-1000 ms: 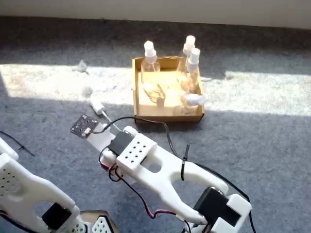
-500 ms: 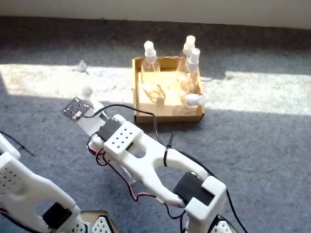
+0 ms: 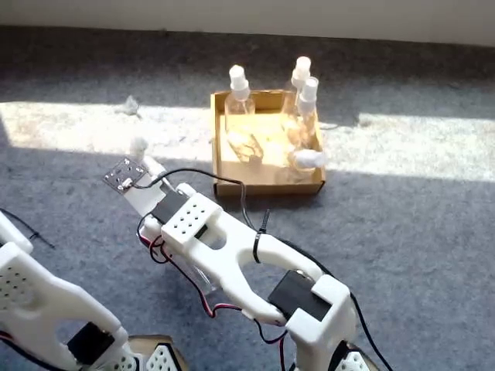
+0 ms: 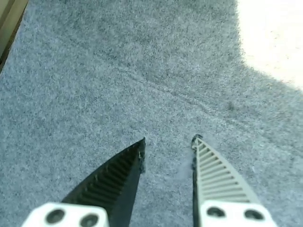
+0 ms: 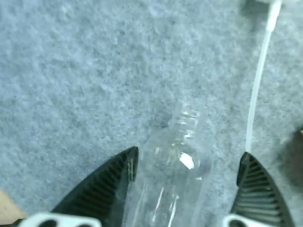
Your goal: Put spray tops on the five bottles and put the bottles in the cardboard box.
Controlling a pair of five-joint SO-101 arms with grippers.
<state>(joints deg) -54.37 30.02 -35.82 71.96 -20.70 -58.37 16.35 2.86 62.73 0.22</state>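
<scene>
A clear bottle [image 5: 176, 187] without a top lies on the grey carpet between the fingers of my right gripper [image 5: 188, 153], which is open around it. A loose spray top's thin tube [image 5: 258, 80] lies just beside the bottle's neck. In the high view my right arm [image 3: 209, 239] stretches left of the cardboard box [image 3: 267, 184], with the white spray top [image 3: 151, 165] at its tip. The box holds three upright capped bottles [image 3: 238, 91] and one lying on its side [image 3: 305, 158]. My left gripper [image 4: 168, 140] hangs open over bare carpet.
My left arm [image 3: 39, 297] sits at the near left corner. Small white scraps [image 3: 128, 103] lie on the sunlit carpet left of the box. A tan edge [image 4: 9, 21] shows at a corner of the left wrist view.
My right arm has swung left and slightly away from the front, carrying its gripper a little further along beside the loose spray top. The box and bottles stayed put.
</scene>
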